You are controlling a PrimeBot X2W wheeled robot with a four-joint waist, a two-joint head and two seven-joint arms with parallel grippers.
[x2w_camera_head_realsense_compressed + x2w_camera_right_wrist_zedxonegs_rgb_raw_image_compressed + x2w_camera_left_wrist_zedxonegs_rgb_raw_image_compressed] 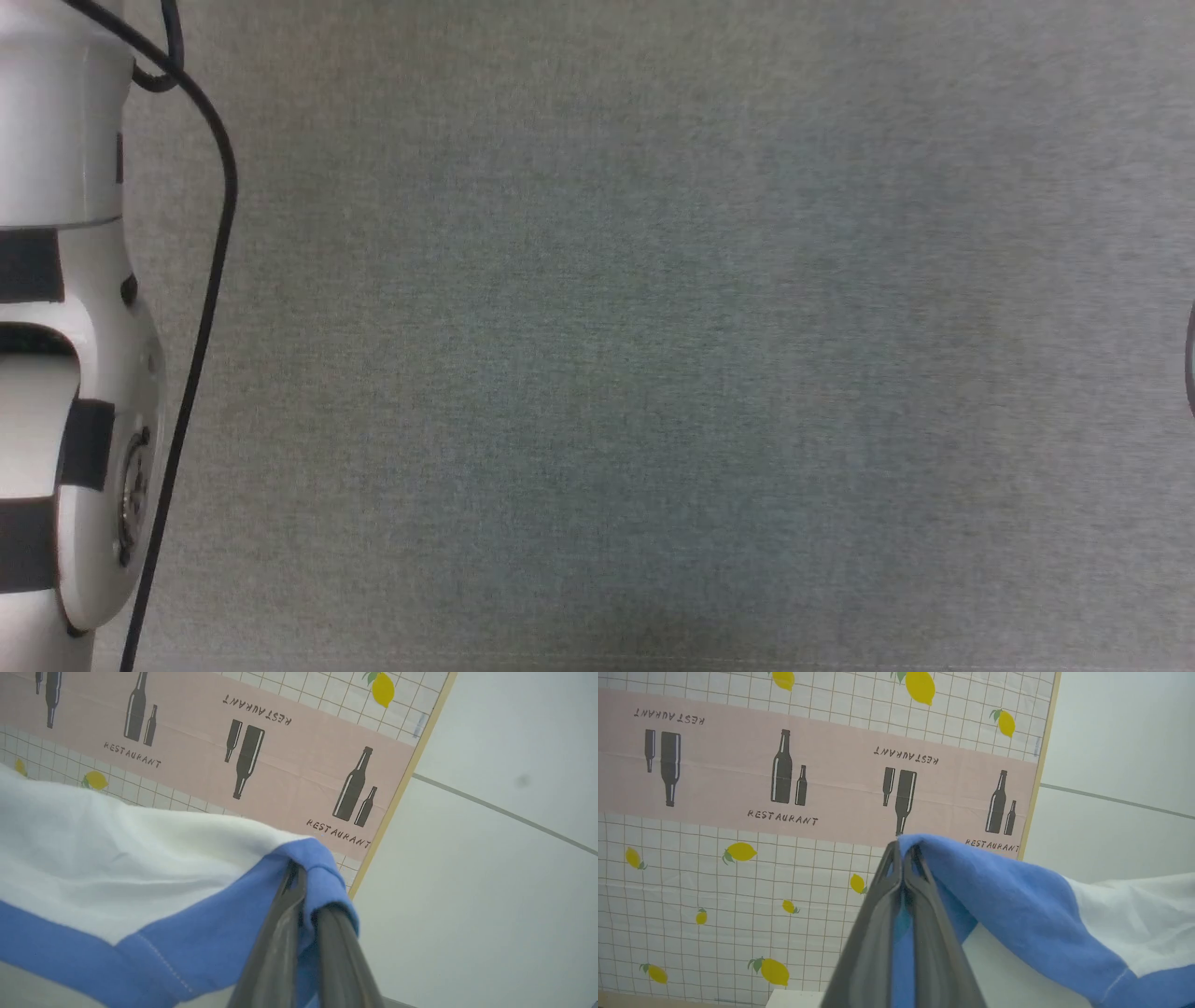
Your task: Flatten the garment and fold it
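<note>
The garment hangs stretched between my two grippers, in front of an upright patterned cloth. In the left wrist view its blue cloth (1017,905) runs right from the fingertips into a white panel (1134,919). My left gripper (903,851) is shut on a blue edge of it. In the right wrist view the white body (117,858) and a blue band (196,942) spread out to the left. My right gripper (303,872) is shut on a bunched blue fold that wraps over one finger. How the garment hangs lower down is hidden.
Behind it hangs a cloth (738,868) printed with lemons, bottles and a pink band. Its wood-coloured edge (1038,765) strip borders a pale panelled wall (1120,742). The head view faces a plain grey surface (653,327), with a pale arm segment (65,327) and black cable (210,280) at the left.
</note>
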